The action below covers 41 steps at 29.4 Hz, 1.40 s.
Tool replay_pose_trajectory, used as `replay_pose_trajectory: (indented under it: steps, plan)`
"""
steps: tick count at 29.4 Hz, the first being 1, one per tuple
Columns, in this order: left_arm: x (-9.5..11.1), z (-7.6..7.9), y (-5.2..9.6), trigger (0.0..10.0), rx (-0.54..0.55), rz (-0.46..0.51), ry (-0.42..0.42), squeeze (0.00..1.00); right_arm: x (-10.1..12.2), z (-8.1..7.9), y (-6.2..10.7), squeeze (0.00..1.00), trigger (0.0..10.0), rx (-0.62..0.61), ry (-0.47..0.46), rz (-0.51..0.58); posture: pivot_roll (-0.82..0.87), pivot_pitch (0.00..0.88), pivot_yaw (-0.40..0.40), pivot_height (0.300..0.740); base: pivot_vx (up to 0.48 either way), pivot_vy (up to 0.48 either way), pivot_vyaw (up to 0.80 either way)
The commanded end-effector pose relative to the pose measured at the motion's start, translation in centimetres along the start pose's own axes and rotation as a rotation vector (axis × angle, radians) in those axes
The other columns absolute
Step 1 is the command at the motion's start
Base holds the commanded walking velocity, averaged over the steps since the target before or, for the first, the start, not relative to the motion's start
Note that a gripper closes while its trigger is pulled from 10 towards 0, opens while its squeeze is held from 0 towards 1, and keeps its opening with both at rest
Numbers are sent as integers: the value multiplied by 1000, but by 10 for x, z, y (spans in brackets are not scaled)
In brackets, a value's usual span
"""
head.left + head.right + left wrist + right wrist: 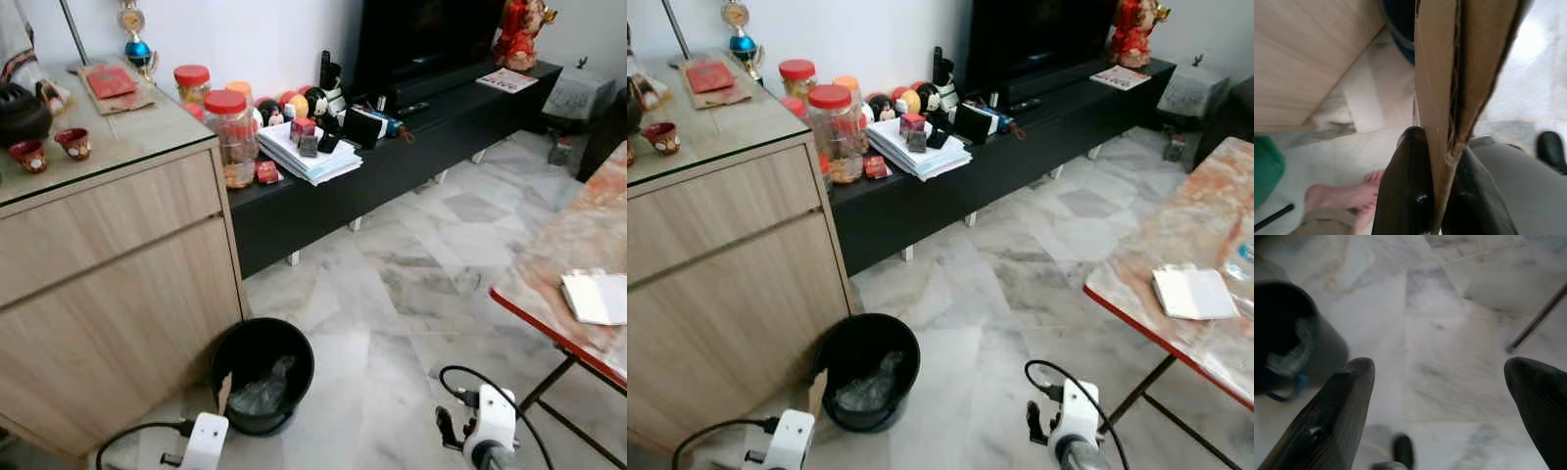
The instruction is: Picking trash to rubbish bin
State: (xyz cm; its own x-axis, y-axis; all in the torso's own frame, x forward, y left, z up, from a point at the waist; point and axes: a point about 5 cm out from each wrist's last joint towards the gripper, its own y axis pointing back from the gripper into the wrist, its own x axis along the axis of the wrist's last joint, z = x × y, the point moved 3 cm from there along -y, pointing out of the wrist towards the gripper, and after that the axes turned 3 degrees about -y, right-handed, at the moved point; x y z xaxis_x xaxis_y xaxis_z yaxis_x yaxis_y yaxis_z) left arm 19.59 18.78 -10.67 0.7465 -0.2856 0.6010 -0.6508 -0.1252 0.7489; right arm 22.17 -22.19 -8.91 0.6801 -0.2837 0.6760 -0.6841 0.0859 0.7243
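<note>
A black round rubbish bin (262, 374) stands on the marble floor beside the wooden cabinet, with a crumpled clear bag inside. My left gripper (1440, 161) is shut on a folded piece of brown cardboard (1459, 73). A corner of that cardboard (224, 392) sticks up at the bin's near left rim. My right gripper (1440, 377) is open and holds nothing, hanging low over the floor to the right of the bin (1293, 338). Its white wrist (488, 426) sits at the bottom of the head view.
A wooden cabinet (108, 284) stands at the left, a black TV bench (392, 157) with jars and papers behind. A red-edged marble table (578, 264) with a white pad stands at the right. A person's bare foot (1342, 196) is on the floor near my left arm.
</note>
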Motion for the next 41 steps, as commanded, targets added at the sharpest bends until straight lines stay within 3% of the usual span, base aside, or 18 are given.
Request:
replay_pose_trajectory:
  steps: [1,5,11,18,20,22,27,28,31,33,41]
  plan:
    - [3,4,0,10000,-8,4,7,0,3,9,1,0,10000,-20,11,9,15,56,-47,740,454,0,0]
    - [3,4,0,10000,-7,6,6,0,2,8,1,0,10000,-6,53,5,17,56,-48,740,455,0,400]
    - [9,3,-1,10000,-8,32,-3,0,-1,7,2,0,10000,-11,36,-5,6,44,-48,740,433,0,533]
    - [41,2,-6,10000,-10,135,-30,0,21,-6,-4,0,10000,63,81,41,7,37,-47,740,0,0,0]
    - [60,1,-8,10000,-14,193,-28,0,36,-17,-7,0,10000,118,119,68,-3,32,-42,740,0,0,0]
    - [66,1,-8,10000,-15,211,-29,0,40,-21,-7,0,10000,134,134,74,-1,31,-41,740,0,0,0]
    - [122,0,-7,10000,-4,399,-72,0,83,-55,-10,0,10000,287,213,177,10,49,-50,740,0,0,0]
    - [122,0,-7,10000,-4,399,-72,0,83,-55,-10,0,10000,287,213,177,10,49,-50,740,0,0,0]
    - [148,0,-3,10000,-2,497,-90,0,100,-76,-9,0,10000,379,243,217,5,59,-52,740,0,0,0]
    - [172,3,2,10000,-21,589,-131,0,105,-99,-5,0,10000,501,303,225,2,66,-55,740,0,0,0]
    - [203,15,11,10000,-128,694,-102,0,116,-130,3,0,10000,638,391,261,-10,84,-56,740,0,0,0]
